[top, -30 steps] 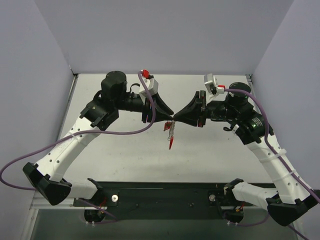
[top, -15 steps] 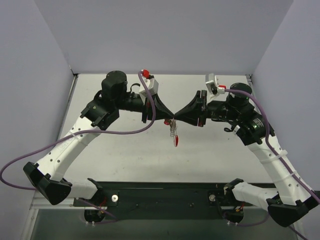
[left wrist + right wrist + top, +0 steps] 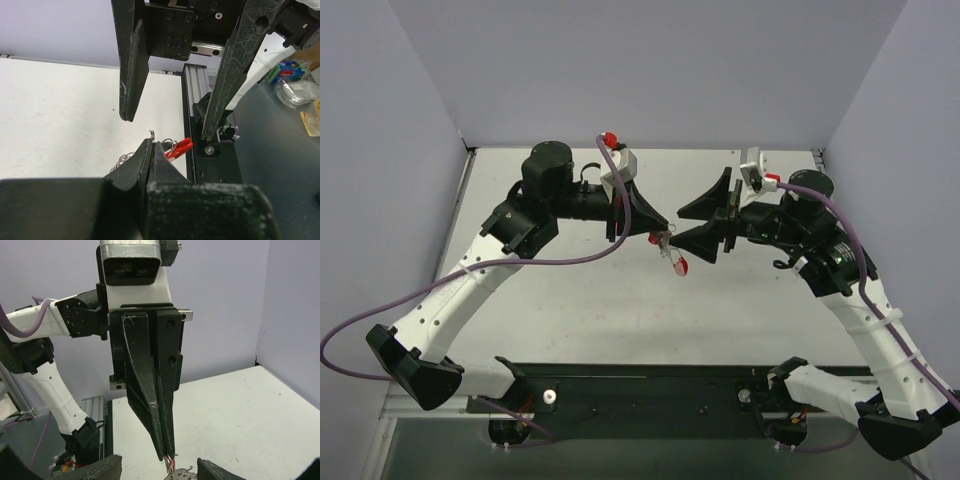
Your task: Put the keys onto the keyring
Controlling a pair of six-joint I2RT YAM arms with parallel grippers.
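Note:
My left gripper (image 3: 656, 236) is shut on a thin wire loop of the keyring (image 3: 667, 252), which hangs from its tips above the table. Silver keys and a red tag (image 3: 680, 266) dangle in one bundle below. In the left wrist view the wire pokes out between the closed fingertips (image 3: 150, 150), and the red oblong tag of the keys (image 3: 180, 147) shows just beyond. I cannot tell whether that key is threaded on the ring. My right gripper (image 3: 676, 225) stands open just right of the bundle, not touching it. Its fingers (image 3: 102, 467) flank the hanging metal (image 3: 180, 473).
The white table (image 3: 570, 300) lies below, enclosed by grey walls on three sides. A black base rail (image 3: 650, 385) runs along the near edge. Purple cables loop from both arms.
The right gripper has opened and drawn back to the right. The left gripper has closed, and the bundle now hangs from it alone, swung slightly right.

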